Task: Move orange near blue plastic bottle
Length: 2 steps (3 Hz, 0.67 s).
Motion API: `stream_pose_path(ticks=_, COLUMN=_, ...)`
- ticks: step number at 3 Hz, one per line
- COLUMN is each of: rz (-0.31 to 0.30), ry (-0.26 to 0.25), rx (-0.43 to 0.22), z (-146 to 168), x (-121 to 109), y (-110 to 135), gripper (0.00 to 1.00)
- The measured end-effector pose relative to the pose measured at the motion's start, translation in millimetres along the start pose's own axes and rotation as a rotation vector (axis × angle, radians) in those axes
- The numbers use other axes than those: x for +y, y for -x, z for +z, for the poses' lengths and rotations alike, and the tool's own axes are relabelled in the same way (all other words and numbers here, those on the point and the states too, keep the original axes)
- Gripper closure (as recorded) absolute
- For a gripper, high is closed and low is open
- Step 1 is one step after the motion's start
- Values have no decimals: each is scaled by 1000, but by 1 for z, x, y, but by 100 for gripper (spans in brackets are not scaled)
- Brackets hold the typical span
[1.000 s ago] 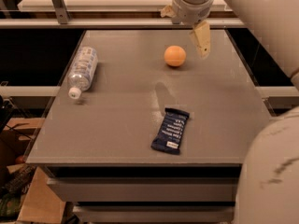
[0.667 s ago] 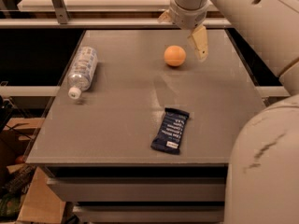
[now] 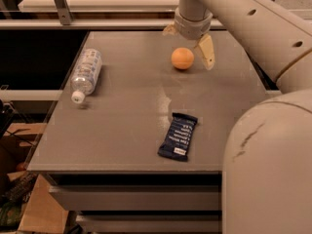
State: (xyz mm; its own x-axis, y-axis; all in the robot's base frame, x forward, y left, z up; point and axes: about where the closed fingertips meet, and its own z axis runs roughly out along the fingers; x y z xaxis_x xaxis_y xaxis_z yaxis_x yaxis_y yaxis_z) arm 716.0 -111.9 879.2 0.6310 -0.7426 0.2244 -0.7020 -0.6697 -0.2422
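small round smooth orange fruit (image 3: 183,58) sits on the grey flat tabletop (image 3: 117,130), at about 1 o'clock from table centre. two-finger gripper (image 3: 188,40) hangs just above and behind the orange at its 12 o'clock, fingers spread apart, holding nothing. one tan finger (image 3: 207,51) is down just beside the orange at its 3 o'clock, maybe touching, hard to tell from this angle. the other finger (image 3: 169,30) is at the orange's 11 o'clock.

clear plastic water bottle with white cap and pale label (image 3: 87,72) lies on its side at 10 o'clock of the table near the left edge, cap end toward 6 o'clock, well apart from the orange.

dark blue rectangular snack wrapper (image 3: 178,136) lies flat at 5 o'clock near the front edge. the cream robot arm (image 3: 253,23) comes in from 2 o'clock.
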Motion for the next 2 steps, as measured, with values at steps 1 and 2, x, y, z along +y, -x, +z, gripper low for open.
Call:
stream_pose_path(ticks=1, rz=-15, ry=17, rx=-10, z=16, x=0, y=-2, gripper=18)
stream_pose_path(ticks=2, rz=-23, ry=30, rx=-18, z=26, x=0, y=-2, gripper=41)
